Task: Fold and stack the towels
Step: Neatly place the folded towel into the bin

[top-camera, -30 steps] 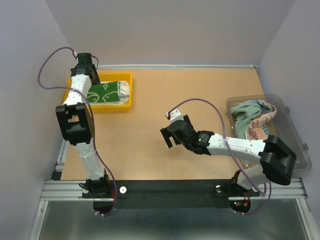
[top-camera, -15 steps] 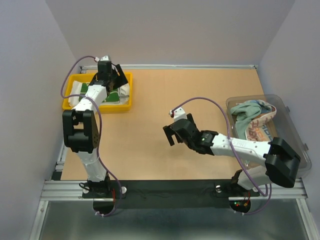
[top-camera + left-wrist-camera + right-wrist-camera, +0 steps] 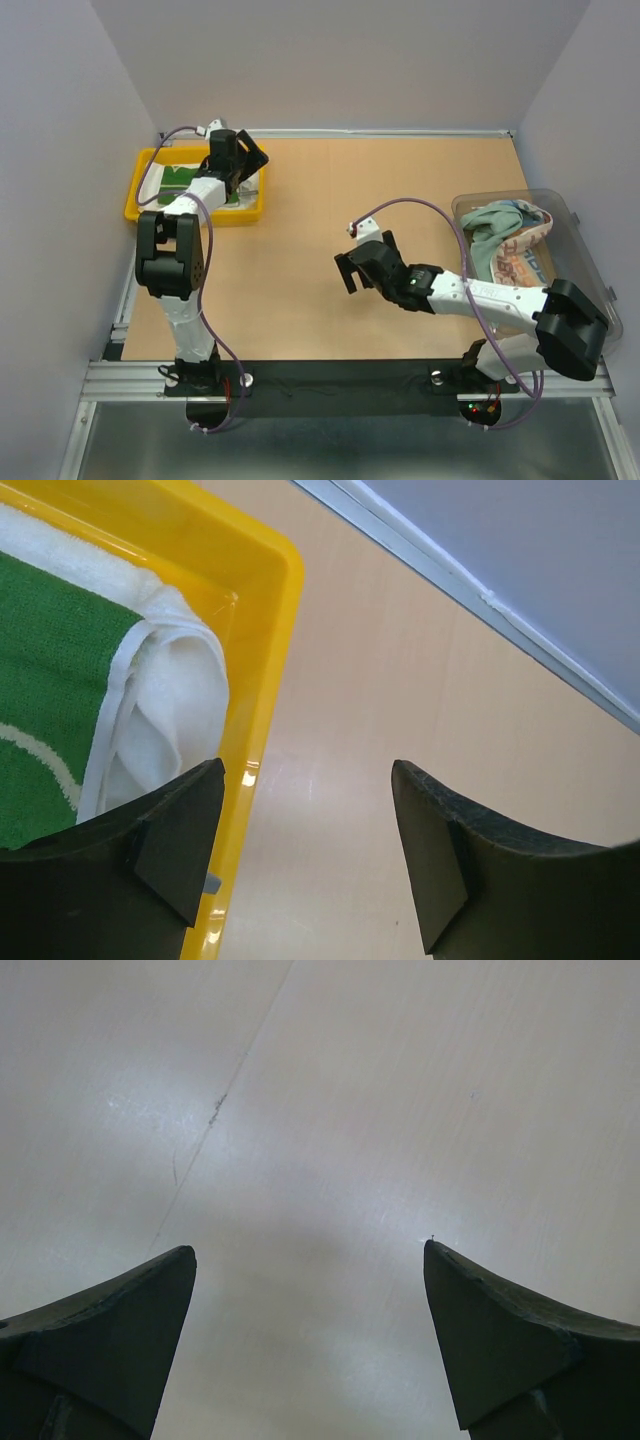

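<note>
Folded towels lie in the yellow tray (image 3: 140, 190): a dark green towel with white marks (image 3: 180, 177) on a white towel (image 3: 170, 710). In the left wrist view the green towel (image 3: 50, 690) fills the left side. My left gripper (image 3: 248, 160) hangs open over the tray's right rim (image 3: 265, 670), nothing between its fingers. More towels, pale teal (image 3: 495, 225) and letter-printed (image 3: 515, 262), lie crumpled in the clear bin (image 3: 585, 270). Over bare table at mid-table my right gripper (image 3: 347, 272) stands wide open and empty, seen too in the right wrist view (image 3: 308, 1250).
The grey back wall and its rail (image 3: 480, 590) run just behind the tray. The clear bin sits at the table's right edge. Tan tabletop (image 3: 380, 190) lies between the tray and the bin.
My left gripper has swung right, from the tray's far-left corner to its right rim. The right gripper has drifted slightly right, still open.
</note>
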Available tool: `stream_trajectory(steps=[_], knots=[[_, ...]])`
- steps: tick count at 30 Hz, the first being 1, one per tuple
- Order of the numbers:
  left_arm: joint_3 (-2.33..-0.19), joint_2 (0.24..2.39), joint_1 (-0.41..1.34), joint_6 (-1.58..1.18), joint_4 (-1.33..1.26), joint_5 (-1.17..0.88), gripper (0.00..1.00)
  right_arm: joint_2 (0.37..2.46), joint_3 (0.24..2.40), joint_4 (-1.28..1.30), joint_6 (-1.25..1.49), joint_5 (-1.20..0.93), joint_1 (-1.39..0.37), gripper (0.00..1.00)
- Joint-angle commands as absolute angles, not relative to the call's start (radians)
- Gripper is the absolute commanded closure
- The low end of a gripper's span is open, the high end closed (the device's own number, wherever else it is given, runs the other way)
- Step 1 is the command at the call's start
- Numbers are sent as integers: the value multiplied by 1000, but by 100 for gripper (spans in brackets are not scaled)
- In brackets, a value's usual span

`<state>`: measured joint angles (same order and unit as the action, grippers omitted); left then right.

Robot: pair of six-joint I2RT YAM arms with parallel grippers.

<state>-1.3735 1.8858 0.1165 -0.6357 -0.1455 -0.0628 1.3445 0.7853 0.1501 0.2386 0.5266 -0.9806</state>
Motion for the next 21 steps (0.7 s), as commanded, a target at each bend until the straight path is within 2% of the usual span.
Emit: stream_trajectory(steps=[1,6,10,12,17,21], knots=[[-1353,1901,126,-676,-198,39,21,1312,761,129,253,558,-969,0],[-1335,1898,130,-699,-195,97,21,1312,756,129,253,563,-965,0],[-1312,1885,129,-687,-201,133,29,1310,750,129,253,561,-963,0],[-1313,1887,129,-689,-192,127,39,1312,746,129,255,564,-962,0],[-1301,1898,130,-696,-170,103,50,1310,746,127,256,571,-960,0],[-1301,1902,130,-684,-144,140,50,1304,735,127,261,571,-960,0]])
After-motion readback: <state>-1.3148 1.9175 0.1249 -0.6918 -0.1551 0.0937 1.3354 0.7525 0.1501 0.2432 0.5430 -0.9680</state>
